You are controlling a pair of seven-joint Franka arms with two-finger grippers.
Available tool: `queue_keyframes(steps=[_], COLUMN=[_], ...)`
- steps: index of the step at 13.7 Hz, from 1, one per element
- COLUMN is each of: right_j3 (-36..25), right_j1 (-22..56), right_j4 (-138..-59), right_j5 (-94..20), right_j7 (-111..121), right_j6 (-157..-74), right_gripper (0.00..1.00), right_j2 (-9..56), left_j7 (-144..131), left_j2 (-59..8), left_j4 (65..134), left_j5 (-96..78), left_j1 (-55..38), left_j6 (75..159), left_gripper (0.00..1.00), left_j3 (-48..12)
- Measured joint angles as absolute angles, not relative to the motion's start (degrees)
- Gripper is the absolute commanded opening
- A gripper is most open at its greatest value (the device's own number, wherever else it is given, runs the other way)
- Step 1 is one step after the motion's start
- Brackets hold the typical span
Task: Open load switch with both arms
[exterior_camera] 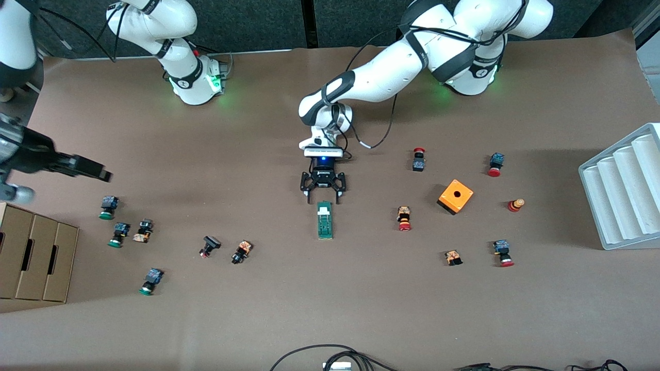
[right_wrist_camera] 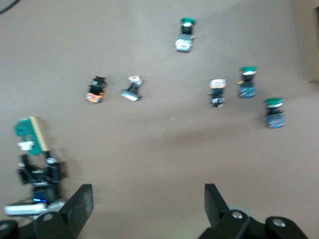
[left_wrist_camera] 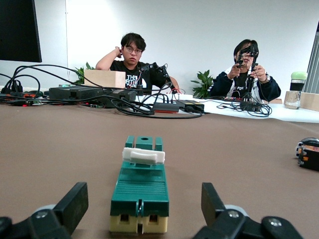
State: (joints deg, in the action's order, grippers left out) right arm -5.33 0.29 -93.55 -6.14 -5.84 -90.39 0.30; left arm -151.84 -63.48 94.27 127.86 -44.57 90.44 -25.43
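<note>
While the left gripper (exterior_camera: 323, 195) sits low at the switch (exterior_camera: 325, 220), fingers (left_wrist_camera: 72, 201) apart and holding nothing, the right gripper (exterior_camera: 95, 172) hangs high over the right arm's end of the counter (exterior_camera: 330, 309).
Switch lies flat mid-counter, its beige end just in front of the left fingertips, in line with the gap between them, not touching; white lever (left_wrist_camera: 143, 156) on top, toward the end near the fingers. Right fingers (right_wrist_camera: 79, 205) also spread wide, empty; under them bare counter, with green-capped buttons (right_wrist_camera: 275, 112) scattered nearby. Orange box (exterior_camera: 455, 196) sits toward the left arm's end, well apart from the switch.
</note>
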Motion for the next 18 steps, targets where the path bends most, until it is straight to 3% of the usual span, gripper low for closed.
queue_keyframes(steps=[18], right_j3=[-5.9], right_j1=[0.5], right_j4=[-94.6], right_j5=[-0.2], right_j7=[0.2], right_j6=[-92.3], right_gripper=[0.99], right_j2=[-0.1], left_j7=[-150.1], left_j2=[-63.2], left_j4=[91.9], left_j5=[121.3], left_j1=[-45.5], left_j6=[94.4], left_gripper=[1.00], left_j3=[-25.6])
